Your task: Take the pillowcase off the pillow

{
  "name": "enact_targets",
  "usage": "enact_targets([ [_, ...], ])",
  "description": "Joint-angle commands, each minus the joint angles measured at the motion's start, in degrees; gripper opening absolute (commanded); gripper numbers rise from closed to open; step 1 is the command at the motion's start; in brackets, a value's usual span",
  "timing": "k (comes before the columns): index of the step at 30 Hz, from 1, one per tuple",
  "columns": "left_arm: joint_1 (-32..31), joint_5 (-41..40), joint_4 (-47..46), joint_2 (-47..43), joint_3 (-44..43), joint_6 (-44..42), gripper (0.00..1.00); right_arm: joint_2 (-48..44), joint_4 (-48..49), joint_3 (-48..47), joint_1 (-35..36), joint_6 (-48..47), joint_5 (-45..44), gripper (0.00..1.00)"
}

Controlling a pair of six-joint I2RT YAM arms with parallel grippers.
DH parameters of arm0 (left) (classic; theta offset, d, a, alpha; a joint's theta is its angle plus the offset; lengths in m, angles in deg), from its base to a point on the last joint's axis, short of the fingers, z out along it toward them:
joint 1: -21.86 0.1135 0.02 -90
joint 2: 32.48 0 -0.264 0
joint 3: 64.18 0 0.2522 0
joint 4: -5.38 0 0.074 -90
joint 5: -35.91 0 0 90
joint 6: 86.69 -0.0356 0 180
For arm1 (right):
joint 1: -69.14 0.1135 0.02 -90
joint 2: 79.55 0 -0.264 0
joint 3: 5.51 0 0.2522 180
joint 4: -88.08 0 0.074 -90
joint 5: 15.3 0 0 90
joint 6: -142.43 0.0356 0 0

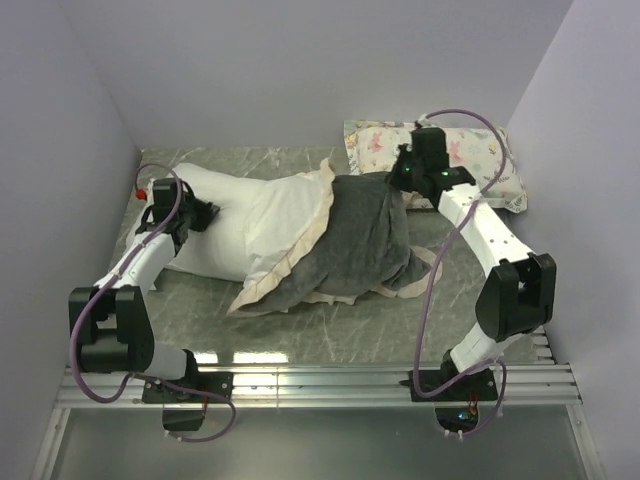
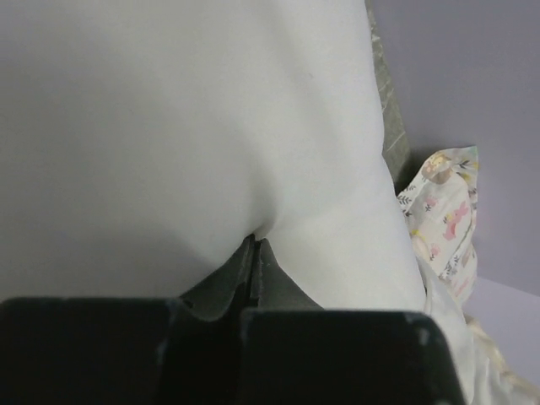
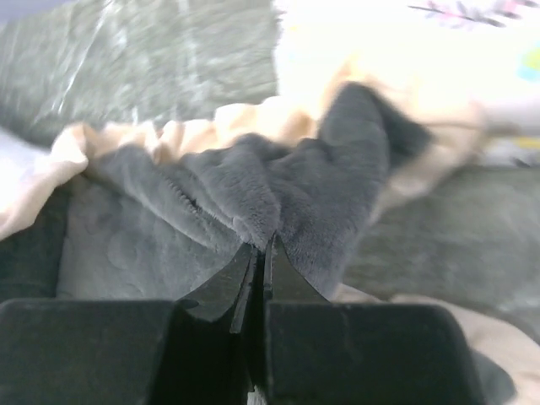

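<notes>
Pillowcase [image 1: 365,245], bunched at bench [image 1: 300,335] centre over the 3 o'clock end of the pillow [image 1: 240,220], is pinched by the right end effector [image 3: 263,240], and the left end effector [image 2: 256,243] pinches the pillow at 9 o'clock, so pull the cover steadily toward 3 o'clock while anchoring the pillow.

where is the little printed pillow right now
In the top view the printed pillow lies at the far right corner of the table, just behind the right gripper.
</notes>
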Motion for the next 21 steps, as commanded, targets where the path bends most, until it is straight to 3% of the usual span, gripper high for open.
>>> enact_targets([
  [1, 5.2, -3.1, 6.0, -0.7, 5.6, -2.5, 0.0, -5.6, -1.6, -3.2, -8.9, 2.5, -4.7, 0.0],
  [7, 9.9, -1.1, 6.0, -5.7, 9.8, -4.6, 0.0, -8.8, -0.3, -1.9, -20.0, 6.4, 1.0, 0.0],
  [15, 7.3, 1.2, 6.6, -9.0, 6.0, -8.9, 0.0, -15.0, 2.5, 4.4, -13.4, 2.4, 2.9, 0.0],
  [18, 4.5, 1.6, 8.5, -10.1, 1.9, -12.3, 0.21, -15.1, 1.0, 4.9, -7.2, -0.5, 0.5, 0.0],
  [19, 3.5, 1.3, 8.9, -10.5, -0.6, -14.5, 0.42, -15.1, 1.0, 5.4, -5.7, -1.1, 0.1, 0.02],
  [21, -0.5, -1.3, 12.3, -12.2, -3.2, -16.3, 0.6, -15.2, 1.7, 7.3, -2.6, -1.9, -2.0, 0.11],
])
